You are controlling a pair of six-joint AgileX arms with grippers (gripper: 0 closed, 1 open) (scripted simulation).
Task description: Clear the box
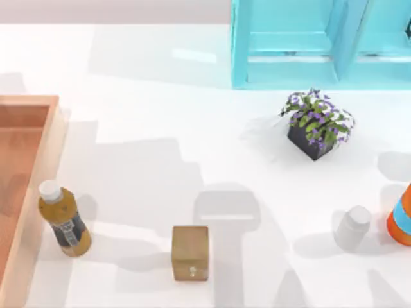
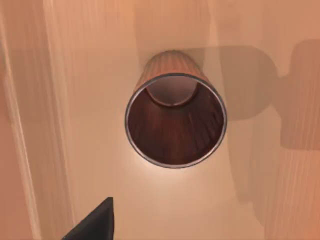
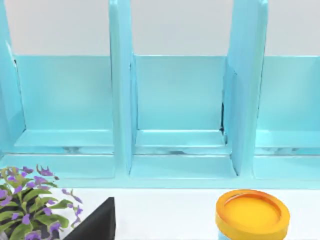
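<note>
Your box point(image 1: 26, 192) sits at the table's point(image 1: 154, 147) left edge, cut off by the top view's border, its light rim wall running along the side nearest the bottle point(image 1: 63, 219). The bottle (amber, white cap, dark label) stands on the table just beside that wall, outside the box. To its right, near the front, lies a small brown cube point(image 1: 190, 253).

From the left wrist view you look straight down into a wooden cup point(image 2: 175, 120) with a metal rim, standing upright on the box's floor point(image 2: 100, 75). One dark fingertip point(image 2: 95, 225) of the left gripper shows at the frame's edge, above the floor and apart from the cup; whether that gripper is released or clenched, you cannot tell.

Toward the right of the table: a potted plant point(image 1: 316, 123) with purple flowers, a pale white bottle point(image 1: 352, 226), and an orange-and-blue object point(image 1: 401, 217) at the right border. A cyan shelf point(image 1: 321, 42) stands at the back.

The right wrist view faces the shelf's compartments point(image 3: 175, 105), with the plant point(image 3: 30, 210), an orange lid point(image 3: 252, 214) and one dark fingertip point(image 3: 97, 222) of the right gripper; its grip state likewise cannot be told.
</note>
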